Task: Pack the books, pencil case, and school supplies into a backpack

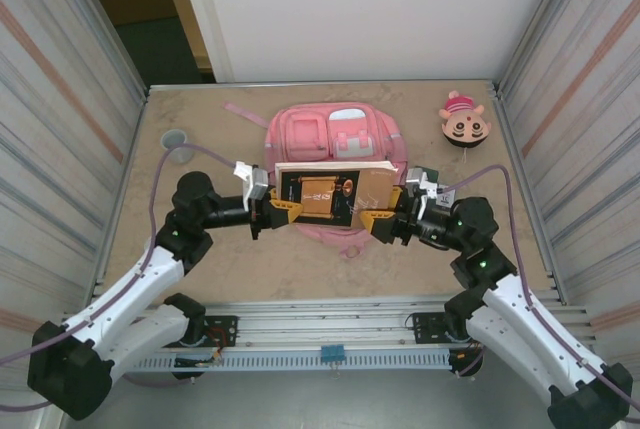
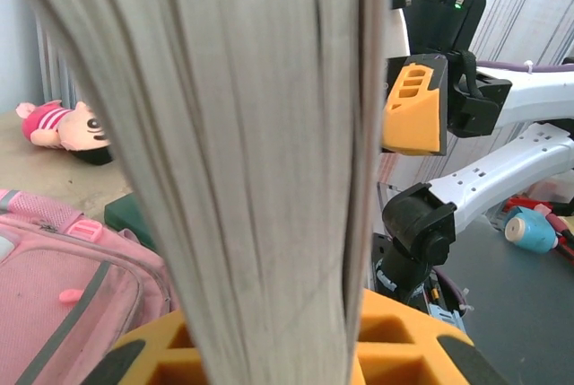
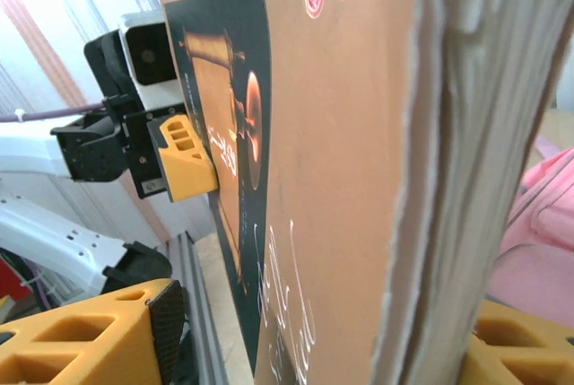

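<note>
In the top view, the round cartoon-face toy with a pink cap lies on the desk at 2 o'clock from the book. The small grey cup sits at 10 o'clock, and both are well apart from it. The soft pink backpack, with zipped front pockets, lies flat under the book and extends toward 12 o'clock. In the left wrist view we see a dark green corner of the pencil case beside the backpack. The book is thin and rectangular, with an orange-brown cover, dark picture panels and a pale page edge. It is held above the backpack between the two hands. The left hand is clamped on its 9 o'clock edge. The right hand straddles the 3 o'clock edge with its jaws parted, and a gap shows between one orange finger and the cover.
</note>
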Available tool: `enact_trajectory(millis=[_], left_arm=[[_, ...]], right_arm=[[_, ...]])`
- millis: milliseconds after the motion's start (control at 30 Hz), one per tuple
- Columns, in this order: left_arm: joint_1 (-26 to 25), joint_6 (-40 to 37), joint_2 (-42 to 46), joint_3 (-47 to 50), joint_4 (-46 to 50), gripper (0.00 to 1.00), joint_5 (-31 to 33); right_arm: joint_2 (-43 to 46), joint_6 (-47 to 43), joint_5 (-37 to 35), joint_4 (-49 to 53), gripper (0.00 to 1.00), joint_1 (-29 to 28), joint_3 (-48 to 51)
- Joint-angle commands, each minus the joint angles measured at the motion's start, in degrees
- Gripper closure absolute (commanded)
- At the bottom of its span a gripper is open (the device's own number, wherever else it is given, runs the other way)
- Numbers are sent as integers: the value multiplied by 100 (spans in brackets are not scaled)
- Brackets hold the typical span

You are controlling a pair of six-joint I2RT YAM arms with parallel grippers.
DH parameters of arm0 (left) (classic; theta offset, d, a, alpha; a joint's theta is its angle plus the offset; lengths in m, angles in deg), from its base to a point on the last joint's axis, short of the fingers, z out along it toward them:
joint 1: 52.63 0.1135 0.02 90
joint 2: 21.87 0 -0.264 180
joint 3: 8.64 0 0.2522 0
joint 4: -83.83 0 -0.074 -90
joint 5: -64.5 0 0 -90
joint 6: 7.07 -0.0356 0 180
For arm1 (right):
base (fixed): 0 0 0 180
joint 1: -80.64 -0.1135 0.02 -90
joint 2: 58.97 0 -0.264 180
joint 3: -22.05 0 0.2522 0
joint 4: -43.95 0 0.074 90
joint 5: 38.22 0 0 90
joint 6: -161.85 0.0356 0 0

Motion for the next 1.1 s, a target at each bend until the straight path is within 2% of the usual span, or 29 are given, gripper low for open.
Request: enact_trajectory(millis=[0,167,300,367,400,433,467,500,567,700,767,833,900,967,1067], left_arm=[[29,108,-7,-61,-379,95,74],[35,385,-142,-147,-659,94,-38],[29,419,-259,-231,-608,93,-52],[35,472,-281,-239,-673,88,9],[34,471,-270,-244,-669,81,65],[28,419,-255,-247,-625,72,125],[34,303,-218,-263,-485,57,253],[28,151,-173,-269,-255,45,427],[28,-185,-79,-327,311,32,845],[-77,-1276,-118,-595,1759,29,1925],[-311,-2062,-295,-713,2327,27,2511],[-702,-2833,-590,-788,2581,27,3259],[-1164,-3631,-1007,-879,2707,23,3834],[-1425,-4054,-1482,-1097,2780,18,4170],[-1458,-4198,-2237,-1618,2875,14,4297]], right_arm=[[-165,491,496,-85,37,126,-314],[-473,955,1491,-464,38,368,-561],[-801,1094,1996,-487,45,380,-779],[-946,944,2146,-260,57,403,-901],[-991,720,2089,114,72,477,-1003],[-1020,536,1942,488,87,557,-1087],[-1041,452,1800,752,98,702,-1123],[-1058,532,1729,782,100,932,-1084],[-1051,857,1597,640,100,1396,-988],[-950,1558,878,630,100,2238,-786],[-919,1568,266,1085,100,2439,-780],[-916,1330,-644,2054,100,2432,-1006],[-945,1096,-1230,2727,100,2397,-1209],[-889,905,-1507,2923,100,2317,-1263],[-677,700,-1874,3019,100,2135,-1238]])
